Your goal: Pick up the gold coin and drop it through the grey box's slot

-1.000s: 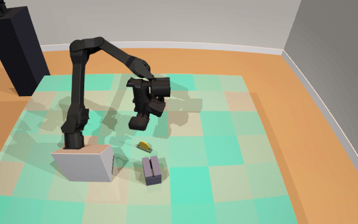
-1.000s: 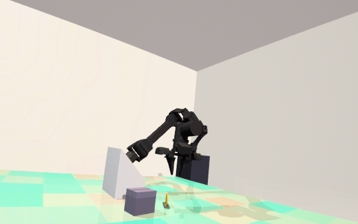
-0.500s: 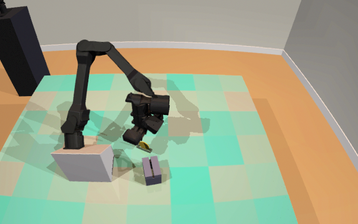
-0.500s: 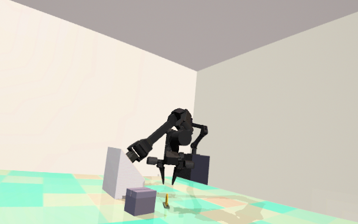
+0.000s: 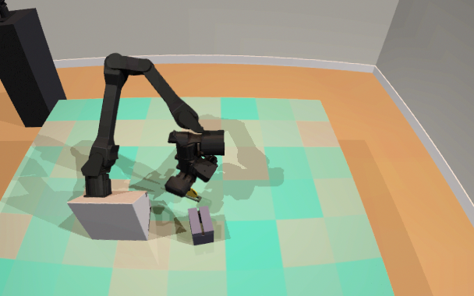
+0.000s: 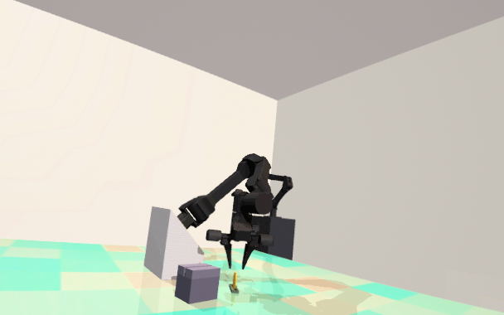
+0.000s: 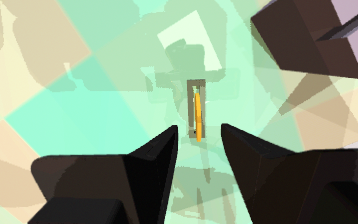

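Note:
The gold coin stands on edge in its shallow holder. My gripper points down and is open, its fingers partly apart with nothing between them. The fingertips are just above the coin's top, and in the wrist view the coin shows in line with the gap, between the two tips. In the top view the fingers are seen below the gripper's body. The closed grey box stands beside the holder, with its narrow slot along the lid.
My arm stands on a pale wedge-shaped base, on the other side of the box from the open mat. A black pedestal with another arm stands farther back. The tiled mat lies under the box, the holder and my arm's base.

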Motion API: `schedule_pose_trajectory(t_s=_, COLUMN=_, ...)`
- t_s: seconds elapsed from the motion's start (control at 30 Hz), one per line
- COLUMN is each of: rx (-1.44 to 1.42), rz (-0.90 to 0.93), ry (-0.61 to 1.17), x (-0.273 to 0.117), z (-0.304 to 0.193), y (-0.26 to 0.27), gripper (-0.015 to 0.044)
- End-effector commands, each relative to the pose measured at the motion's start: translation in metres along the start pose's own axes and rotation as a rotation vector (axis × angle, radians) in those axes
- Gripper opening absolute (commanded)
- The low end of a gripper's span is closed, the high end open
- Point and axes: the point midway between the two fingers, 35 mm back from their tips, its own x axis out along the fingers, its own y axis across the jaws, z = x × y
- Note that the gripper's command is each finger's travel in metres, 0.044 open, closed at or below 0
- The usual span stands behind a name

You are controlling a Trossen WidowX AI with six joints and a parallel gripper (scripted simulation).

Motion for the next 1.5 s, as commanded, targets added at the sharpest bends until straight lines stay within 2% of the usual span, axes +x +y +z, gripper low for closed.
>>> schedule_pose_trajectory(t_s=0.0, rx=0.01, rz=0.001, ry=0.012, x=0.008, z=-0.002, y=-0.002, gripper=0.0161)
schedule_pose_trajectory(t_s=0.9, rx=0.01, rz=0.004, ry=0.014, x=0.048, z=-0.004, y=-0.001, gripper=0.0161)
schedule_pose_trajectory(t_s=1.1, rx=0.01, rz=0.004, ry=0.014, x=0.048, z=-0.004, y=-0.001, gripper=0.0003)
schedule_pose_trajectory(t_s=1.47, rx=0.01, rz=0.004, ry=0.013, x=0.047, z=-0.004, y=-0.001, gripper=0.0)
